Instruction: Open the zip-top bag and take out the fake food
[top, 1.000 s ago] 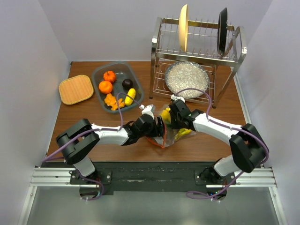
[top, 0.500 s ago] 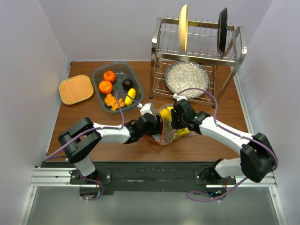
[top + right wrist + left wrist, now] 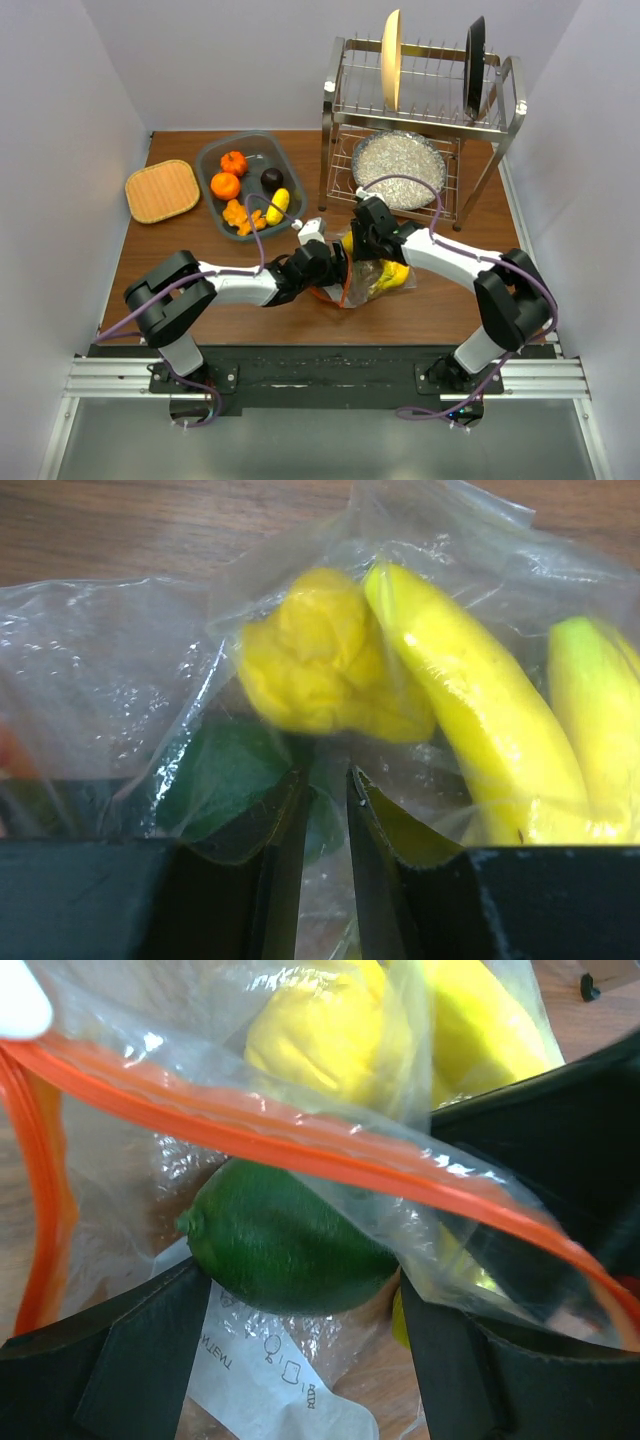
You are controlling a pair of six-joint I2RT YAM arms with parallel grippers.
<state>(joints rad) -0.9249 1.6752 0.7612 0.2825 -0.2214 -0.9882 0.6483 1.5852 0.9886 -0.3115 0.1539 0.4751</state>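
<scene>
The zip-top bag [image 3: 365,285] lies on the table between my arms, its orange-red zip strip [image 3: 330,1165] hanging open. A banana bunch [image 3: 470,700], a lumpy yellow piece [image 3: 320,665] and a green piece [image 3: 290,1245] show through the film. My left gripper [image 3: 335,268] is at the bag's mouth, and in the left wrist view [image 3: 305,1280] both fingertips touch the green piece. My right gripper [image 3: 362,248] presses on the far side of the bag. In the right wrist view [image 3: 327,780] its jaws are almost together with bag film between them.
A grey tub [image 3: 250,150] at the back left holds orange, dark and yellow food pieces. A woven mat [image 3: 162,190] lies left of it. A wire dish rack [image 3: 420,110] with a silver glittery plate [image 3: 398,168] stands behind the bag.
My right gripper has shifted left and toward the rack, and its elbow has swung in. The bag has bunched up a little. My left arm has hardly moved.
</scene>
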